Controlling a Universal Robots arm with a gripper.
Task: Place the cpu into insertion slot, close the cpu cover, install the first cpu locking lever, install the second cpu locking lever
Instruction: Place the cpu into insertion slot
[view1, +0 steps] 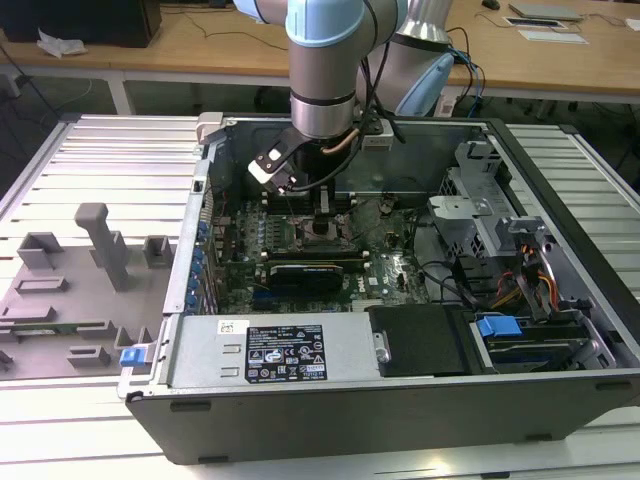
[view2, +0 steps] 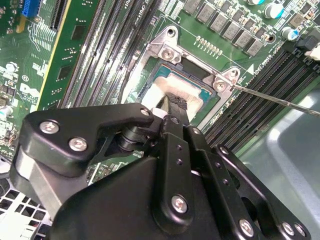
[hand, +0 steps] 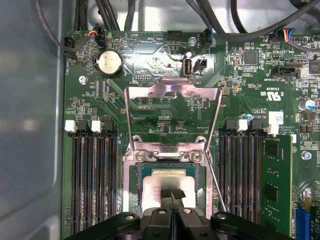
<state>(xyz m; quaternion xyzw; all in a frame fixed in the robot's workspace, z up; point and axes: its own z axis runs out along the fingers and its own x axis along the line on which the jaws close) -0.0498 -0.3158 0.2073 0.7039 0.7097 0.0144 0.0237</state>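
Closed tool (hand: 172, 194), tips at cpu (hand: 170, 176) seated in insertion slot (hand: 137, 200).
Edges: mem slots (hand: 92, 180) tight both sides; cpu cover (hand: 172, 92) flipped open.

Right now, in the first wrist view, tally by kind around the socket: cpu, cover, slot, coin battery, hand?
cpu: 1
cpu cover, standing open: 1
insertion slot: 1
coin battery: 1
hand, over the cpu: 1
Total: 5

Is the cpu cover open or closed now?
Open: the cpu cover is swung up off the insertion slot, leaving the cpu uncovered.
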